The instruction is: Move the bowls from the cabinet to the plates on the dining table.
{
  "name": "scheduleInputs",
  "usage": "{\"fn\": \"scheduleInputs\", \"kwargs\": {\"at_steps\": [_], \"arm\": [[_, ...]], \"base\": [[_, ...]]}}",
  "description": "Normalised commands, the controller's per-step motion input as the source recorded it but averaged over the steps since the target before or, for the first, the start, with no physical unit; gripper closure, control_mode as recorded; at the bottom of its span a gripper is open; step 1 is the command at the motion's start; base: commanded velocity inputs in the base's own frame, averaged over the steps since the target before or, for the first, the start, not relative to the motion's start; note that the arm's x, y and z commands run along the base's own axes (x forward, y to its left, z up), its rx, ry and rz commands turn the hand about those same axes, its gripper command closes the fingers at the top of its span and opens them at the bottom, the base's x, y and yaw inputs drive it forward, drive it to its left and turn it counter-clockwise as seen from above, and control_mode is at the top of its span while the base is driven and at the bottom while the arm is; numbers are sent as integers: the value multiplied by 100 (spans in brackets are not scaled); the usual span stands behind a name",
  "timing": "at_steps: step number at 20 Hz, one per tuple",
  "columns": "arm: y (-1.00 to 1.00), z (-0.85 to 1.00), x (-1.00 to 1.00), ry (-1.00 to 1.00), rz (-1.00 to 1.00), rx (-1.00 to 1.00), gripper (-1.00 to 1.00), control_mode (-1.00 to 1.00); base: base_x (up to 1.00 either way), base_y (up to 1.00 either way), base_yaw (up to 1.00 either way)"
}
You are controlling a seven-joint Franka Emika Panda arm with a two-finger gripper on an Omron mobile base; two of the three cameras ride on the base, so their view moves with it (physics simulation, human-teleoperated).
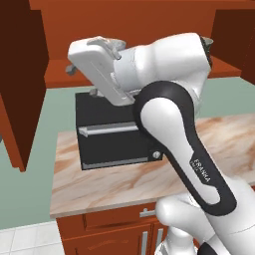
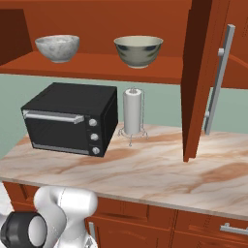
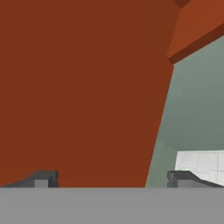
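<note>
In the left base view the white arm (image 1: 174, 124) covers most of the open cabinet (image 1: 124, 30), so its shelf is largely hidden there and just a sliver of one bowl's rim peeks out at the arm's far right edge. The hand view is pressed close to a flat red-brown panel, most likely a cabinet door, though which one cannot be told; beside it lie pale green wall and a patch of white floor tile. The pincer (image 3: 113, 178) stands wide, its two dark fingertips (image 3: 43, 178) far apart at the bottom of that view with nothing between them. The right base view gives the clear look: two bowls sit well apart on the cabinet shelf (image 2: 97, 65), the speckled marble-like bowl (image 2: 57, 47) to the left and the grey bowl with cream inside (image 2: 138, 50) to the right, both upright. The right door (image 2: 201, 82) hangs open, its long grey bar handle (image 2: 219, 80) facing outward. Below the shelf runs a beige-pink marble tabletop (image 2: 145, 174) veined brown, on a red-brown base with drawers cut off by the frame edge. On it stand one black oven (image 2: 72, 118) at the left and one paper towel roll (image 2: 132, 112) on a wire holder just right of it, near the green wall.
</note>
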Motion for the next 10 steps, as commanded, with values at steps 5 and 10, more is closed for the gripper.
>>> {"fn": "scheduleInputs", "kwargs": {"at_steps": [5, 10], "arm": [[-14, 2, -3, -8, -14, -5, -100, -100], [-12, 19, -5, -4, -16, -5, -100, -100]], "base": [[0, 0, 0], [0, 0, 0]]}}
